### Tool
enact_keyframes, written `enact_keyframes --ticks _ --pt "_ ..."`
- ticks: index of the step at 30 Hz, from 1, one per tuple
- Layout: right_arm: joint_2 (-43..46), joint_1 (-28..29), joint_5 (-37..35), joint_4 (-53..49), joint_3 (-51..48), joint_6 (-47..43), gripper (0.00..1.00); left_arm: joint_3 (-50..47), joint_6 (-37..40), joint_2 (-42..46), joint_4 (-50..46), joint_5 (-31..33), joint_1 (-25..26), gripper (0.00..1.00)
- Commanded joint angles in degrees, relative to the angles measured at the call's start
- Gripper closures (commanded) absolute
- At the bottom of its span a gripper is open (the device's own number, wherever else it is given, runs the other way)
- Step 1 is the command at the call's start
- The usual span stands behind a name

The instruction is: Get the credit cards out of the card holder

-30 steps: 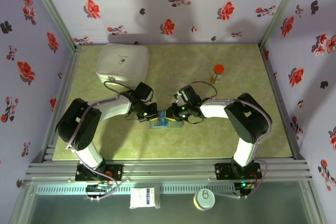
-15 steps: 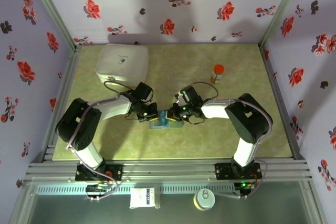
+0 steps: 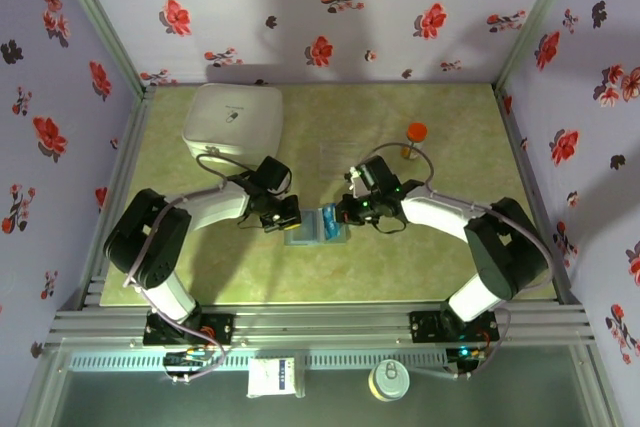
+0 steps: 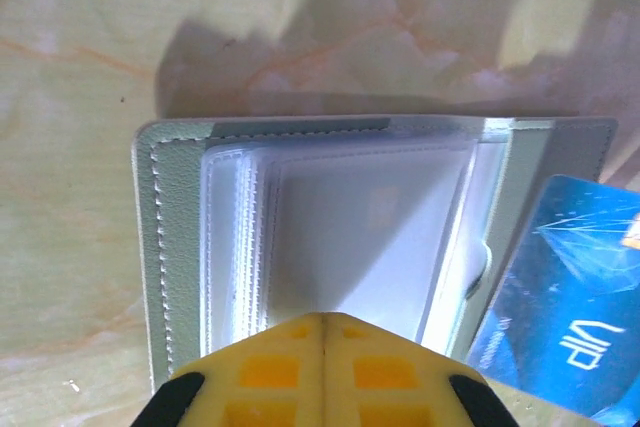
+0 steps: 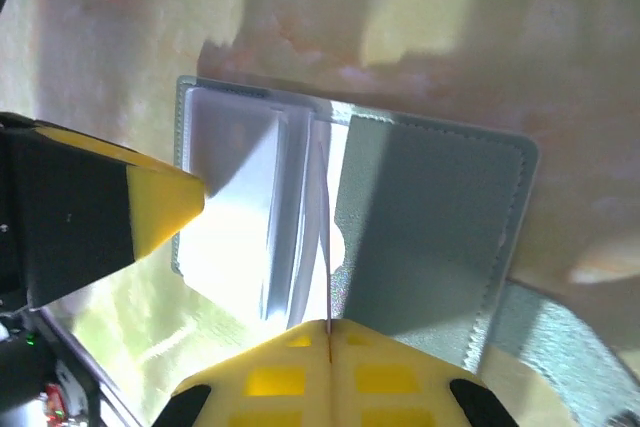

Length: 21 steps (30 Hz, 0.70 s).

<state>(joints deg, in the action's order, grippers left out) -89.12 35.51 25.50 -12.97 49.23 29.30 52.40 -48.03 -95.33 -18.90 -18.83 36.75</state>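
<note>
Left fingers [image 4: 310, 335], closed, apparently pin open slate-grey soft card holder [image 4: 340, 217] to tabletop [image 4: 80, 67]; right fingers [image 5: 315, 345], closed, gripping half-out blue plastic card [image 4: 570, 297].

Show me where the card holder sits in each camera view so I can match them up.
Top external: card holder mid-picture, just right of the left gripper.
Left wrist: lying open across the middle.
Right wrist: centre, its grey side to the right.
Shared landmark: the left gripper's yellow tip on the clear sleeves.
</note>
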Motion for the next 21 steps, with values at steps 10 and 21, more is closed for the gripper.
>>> enact_keyframes --ticks 10,21 --pt "0.97 -0.37 -15.81 -27.35 18.11 -49.01 1.00 -2.33 -0.42 9.39 -0.30 2.40 -1.52 0.98" --pt "-8.73 -4.83 -15.49 -36.27 34.61 -76.35 1.00 -5.11 -0.33 13.62 -1.28 2.75 -2.90 0.97"
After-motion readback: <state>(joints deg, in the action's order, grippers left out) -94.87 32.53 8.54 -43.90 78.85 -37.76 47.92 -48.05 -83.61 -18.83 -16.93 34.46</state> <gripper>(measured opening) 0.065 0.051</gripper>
